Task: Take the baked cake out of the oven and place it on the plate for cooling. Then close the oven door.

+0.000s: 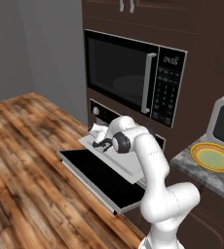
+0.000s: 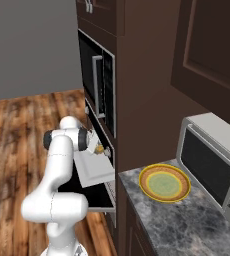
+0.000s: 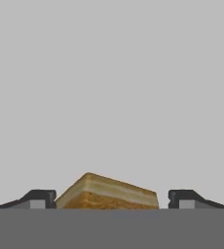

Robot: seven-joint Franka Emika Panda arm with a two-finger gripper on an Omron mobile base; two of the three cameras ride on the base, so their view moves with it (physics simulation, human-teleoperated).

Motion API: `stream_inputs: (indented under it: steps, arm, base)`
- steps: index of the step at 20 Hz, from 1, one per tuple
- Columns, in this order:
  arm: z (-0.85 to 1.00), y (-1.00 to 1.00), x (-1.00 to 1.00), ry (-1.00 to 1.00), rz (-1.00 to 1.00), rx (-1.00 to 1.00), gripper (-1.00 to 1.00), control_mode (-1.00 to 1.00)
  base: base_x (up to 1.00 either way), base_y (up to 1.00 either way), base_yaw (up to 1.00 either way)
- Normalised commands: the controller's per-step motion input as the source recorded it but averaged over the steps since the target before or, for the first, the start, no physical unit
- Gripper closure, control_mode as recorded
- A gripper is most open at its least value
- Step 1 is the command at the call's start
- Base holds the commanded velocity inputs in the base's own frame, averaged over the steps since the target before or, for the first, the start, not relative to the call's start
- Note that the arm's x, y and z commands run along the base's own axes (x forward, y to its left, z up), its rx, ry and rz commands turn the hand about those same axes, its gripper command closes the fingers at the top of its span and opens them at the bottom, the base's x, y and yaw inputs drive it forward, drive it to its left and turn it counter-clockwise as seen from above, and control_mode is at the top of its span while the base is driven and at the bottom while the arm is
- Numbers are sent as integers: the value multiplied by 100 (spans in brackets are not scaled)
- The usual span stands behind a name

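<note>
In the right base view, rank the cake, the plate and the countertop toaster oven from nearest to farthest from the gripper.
1. Baked cake: on the pulled-out oven tray, right at the gripper.
2. Plate: on the counter, right of the oven.
3. Toaster oven: on the counter, beyond the plate, farthest right.

1. a pale grey tray [image 1: 126, 165] juts out of the oven [image 1: 133, 146] above the lowered oven door [image 1: 99, 177], which lies flat with its black glass facing up.
2. on the tray rests the baked cake [image 3: 106, 193], a golden-brown layered chunk sitting on the plain grey surface; in the right base view it shows as a small brown spot [image 2: 100, 148] near the oven mouth.
3. a speckled grey stone counter [image 2: 187, 225] runs to the right of the oven.
4. on the counter lies the plate [image 2: 164, 183], orange-rimmed with a pale centre, just beside a small grey toaster oven [image 2: 214, 167] standing on the same counter.
5. wood-plank floor [image 1: 26, 160] spreads below the open door.
</note>
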Motion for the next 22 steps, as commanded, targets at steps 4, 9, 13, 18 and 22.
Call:
stream_inputs:
  steps: [4,9,13,18,22]
  arm:
    - [-1,-9,-13,3,0,0,100,-100]
    - [1,0,-41,0,0,1,100,-100]
    - [27,2,-62,-2,2,2,100,-100]
    - [76,3,-72,-8,6,5,100,-100]
    - [100,0,-77,-7,6,9,100,-100]
  base:
    - [0,0,0]
    - [0,0,0]
    - [0,0,0]
    - [0,0,0]
    - [0,0,0]
